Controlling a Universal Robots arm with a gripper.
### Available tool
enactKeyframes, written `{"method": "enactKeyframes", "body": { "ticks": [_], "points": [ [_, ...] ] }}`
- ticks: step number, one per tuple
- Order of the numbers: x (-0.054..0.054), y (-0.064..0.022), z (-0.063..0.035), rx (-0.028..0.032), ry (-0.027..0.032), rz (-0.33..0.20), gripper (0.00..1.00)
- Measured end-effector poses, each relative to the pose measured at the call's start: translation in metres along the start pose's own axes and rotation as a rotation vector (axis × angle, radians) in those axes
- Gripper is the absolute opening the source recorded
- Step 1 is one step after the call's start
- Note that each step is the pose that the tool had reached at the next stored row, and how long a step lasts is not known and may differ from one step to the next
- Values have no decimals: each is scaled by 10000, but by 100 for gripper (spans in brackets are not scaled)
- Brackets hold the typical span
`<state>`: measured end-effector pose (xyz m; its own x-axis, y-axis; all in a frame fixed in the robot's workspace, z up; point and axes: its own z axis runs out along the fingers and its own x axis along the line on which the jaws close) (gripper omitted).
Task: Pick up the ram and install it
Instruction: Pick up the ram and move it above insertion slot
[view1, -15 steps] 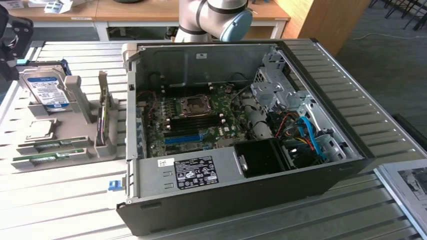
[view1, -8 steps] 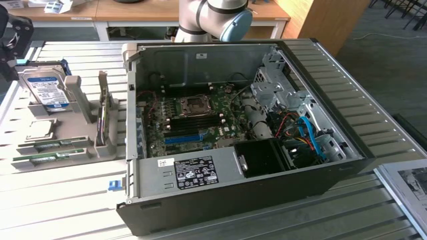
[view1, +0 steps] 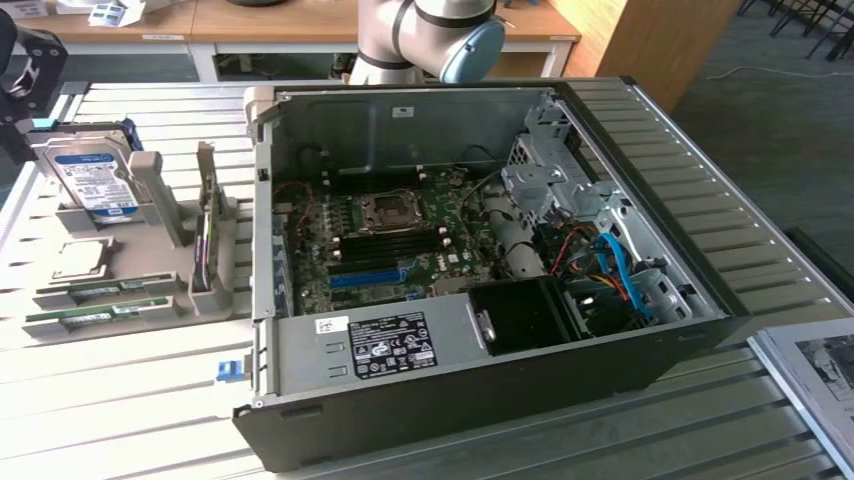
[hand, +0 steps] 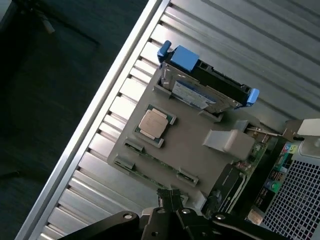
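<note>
Two green ram sticks (view1: 104, 291) with white stickers stand on edge in the front slots of a grey holder tray (view1: 134, 210), at the exterior view's left. In the wrist view one ram stick (hand: 152, 161) shows as a thin green strip along the tray's edge (hand: 190, 145). My gripper (hand: 170, 196) hangs above that side of the tray, fingers shut together and holding nothing. Its black body (view1: 27, 80) stands high at the exterior view's far left, well clear of the ram. The open computer case (view1: 454, 420) lies beside the tray, its motherboard (view1: 400, 235) exposed.
On the tray also sit a hard drive (view1: 91, 178) with a blue-white label, a square silver processor (view1: 83, 258) and an upright card (view1: 204, 235). Cables and a drive cage (view1: 561, 180) crowd the case's right side. The slatted metal table's edge (hand: 100, 115) runs close to the tray.
</note>
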<state>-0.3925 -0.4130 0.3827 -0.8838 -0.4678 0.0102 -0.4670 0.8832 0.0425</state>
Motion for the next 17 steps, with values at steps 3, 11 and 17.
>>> {"method": "enactKeyframes", "body": {
  "ticks": [3, 11, 17],
  "points": [
    [0, 0, 1, 4, 18, -440, 10],
    [0, 0, 6, 17, 72, -1691, 10],
    [0, 0, 11, 27, 112, -2640, 10]
  ]
}}
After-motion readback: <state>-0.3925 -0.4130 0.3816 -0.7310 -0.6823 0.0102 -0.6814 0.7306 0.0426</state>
